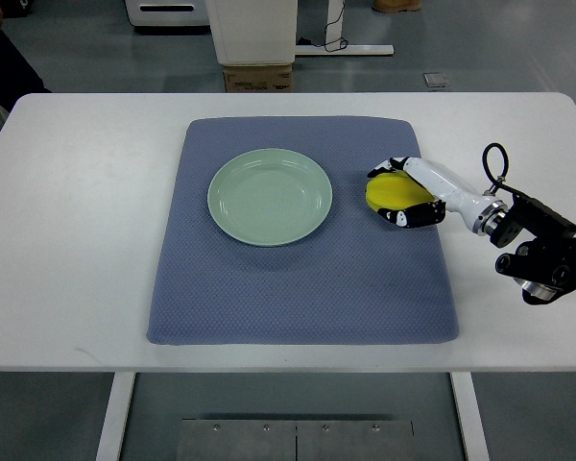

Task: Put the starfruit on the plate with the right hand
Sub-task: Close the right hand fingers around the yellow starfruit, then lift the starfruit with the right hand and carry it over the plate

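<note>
The right robot hand (406,195) curls its fingers around the yellow starfruit (392,193), right of centre in the frame, over the blue mat (298,288) on the white counter (77,240). The green plate (270,197) sits just left, apart from them.

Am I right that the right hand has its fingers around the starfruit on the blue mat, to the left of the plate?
Not quite: the top view shows the right hand with its fingers around the starfruit on the blue mat, but to the right of the plate, not the left.
</note>
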`<action>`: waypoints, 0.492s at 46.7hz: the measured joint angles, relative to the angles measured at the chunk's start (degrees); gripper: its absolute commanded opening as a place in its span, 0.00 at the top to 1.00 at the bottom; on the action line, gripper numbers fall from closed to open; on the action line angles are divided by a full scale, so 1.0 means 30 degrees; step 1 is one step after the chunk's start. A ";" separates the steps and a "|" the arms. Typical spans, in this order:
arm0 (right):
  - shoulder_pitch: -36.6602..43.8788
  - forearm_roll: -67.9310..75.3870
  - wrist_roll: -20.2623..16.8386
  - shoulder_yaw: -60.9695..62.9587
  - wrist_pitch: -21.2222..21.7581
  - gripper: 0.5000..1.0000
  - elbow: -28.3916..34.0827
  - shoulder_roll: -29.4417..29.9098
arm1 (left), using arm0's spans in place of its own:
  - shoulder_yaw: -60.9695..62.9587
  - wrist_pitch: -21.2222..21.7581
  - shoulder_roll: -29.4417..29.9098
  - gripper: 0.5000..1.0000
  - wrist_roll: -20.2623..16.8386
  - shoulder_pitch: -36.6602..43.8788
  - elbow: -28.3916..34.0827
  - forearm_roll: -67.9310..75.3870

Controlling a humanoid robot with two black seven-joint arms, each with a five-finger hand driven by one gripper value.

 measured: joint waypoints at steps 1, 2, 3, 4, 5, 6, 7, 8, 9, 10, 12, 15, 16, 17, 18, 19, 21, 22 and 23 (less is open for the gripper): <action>0.0012 0.0152 0.0000 0.0025 0.0012 1.00 0.0021 0.0003 | 0.0001 0.0000 0.0000 0.00 0.0000 0.0000 0.0002 -0.0001; 0.0020 0.0267 0.0000 0.0060 0.0018 1.00 0.0041 0.0006 | 0.0000 0.0000 0.0000 0.00 0.0000 0.0001 0.0004 -0.0001; 0.0024 0.0448 0.0000 0.0095 0.0022 1.00 0.0057 0.0010 | -0.0001 0.0000 0.0000 0.00 0.0000 0.0000 0.0003 -0.0001; 0.0027 0.0597 0.0000 0.0113 0.0023 1.00 0.0074 0.0010 | 0.0000 0.0000 0.0000 0.00 -0.0001 0.0000 0.0003 -0.0002; 0.0033 0.0720 0.0000 0.0130 0.0023 1.00 0.0082 0.0011 | 0.0003 0.0000 0.0000 0.00 0.0000 0.0000 0.0003 -0.0002; 0.0039 0.0921 0.0000 0.0146 0.0027 1.00 0.0091 0.0011 | -0.0001 0.0000 0.0000 0.00 0.0000 0.0000 0.0003 -0.0003; 0.0054 0.1073 0.0000 0.0165 0.0046 1.00 0.0110 0.0011 | -0.0002 0.0000 0.0000 0.00 0.0000 0.0000 0.0003 -0.0002; 0.0091 0.1246 0.0000 0.0171 0.0077 1.00 0.0141 0.0010 | -0.0003 0.0000 0.0000 0.00 0.0000 0.0000 0.0003 -0.0003; 0.0145 0.1397 0.0000 0.0172 0.0080 1.00 0.0181 0.0008 | -0.0005 0.0000 0.0000 0.00 0.0000 0.0000 0.0003 -0.0003; 0.0277 0.1644 0.0000 0.0178 0.0112 1.00 0.0243 0.0004 | -0.0006 0.0000 0.0000 0.00 0.0000 0.0000 0.0003 -0.0002; 0.0486 0.1948 0.0000 0.0179 0.0143 1.00 0.0337 -0.0019 | -0.0002 0.0000 0.0000 0.00 -0.0001 -0.0001 0.0003 -0.0003; 0.0653 0.2273 -0.0001 0.0181 0.0218 1.00 0.0484 -0.0189 | -0.0006 0.0000 0.0000 0.00 -0.0002 0.0001 0.0004 -0.0003; 0.0676 0.2302 0.0000 0.0182 0.0242 1.00 0.0538 -0.0254 | -0.0007 0.0000 0.0000 0.00 -0.0002 0.0000 0.0004 -0.0003; 0.0725 0.2321 -0.0001 0.0193 0.0304 1.00 0.0638 -0.0373 | -0.0007 -0.0001 0.0000 0.00 -0.0002 0.0000 0.0003 -0.0003; 0.0809 0.2330 -0.0001 0.0195 0.0370 1.00 0.0722 -0.0472 | -0.0008 -0.0001 0.0000 0.00 -0.0002 0.0000 0.0004 -0.0003; 0.0906 0.2336 0.0000 0.0202 0.0433 1.00 0.0789 -0.0557 | -0.0008 0.0000 0.0000 0.00 0.0000 0.0001 0.0007 -0.0003; 0.1171 0.2349 0.0000 0.0293 0.0671 1.00 0.0976 -0.0751 | -0.0010 -0.0001 0.0000 0.00 -0.0002 -0.0001 0.0005 -0.0004; 0.1269 0.2359 0.0000 0.0337 0.0795 1.00 0.1057 -0.0823 | -0.0010 -0.0001 0.0000 0.00 -0.0002 -0.0002 0.0004 -0.0003; 0.1342 0.2358 0.0000 0.0379 0.0887 1.00 0.1128 -0.0878 | -0.0011 -0.0001 0.0000 0.00 -0.0002 0.0000 0.0004 -0.0003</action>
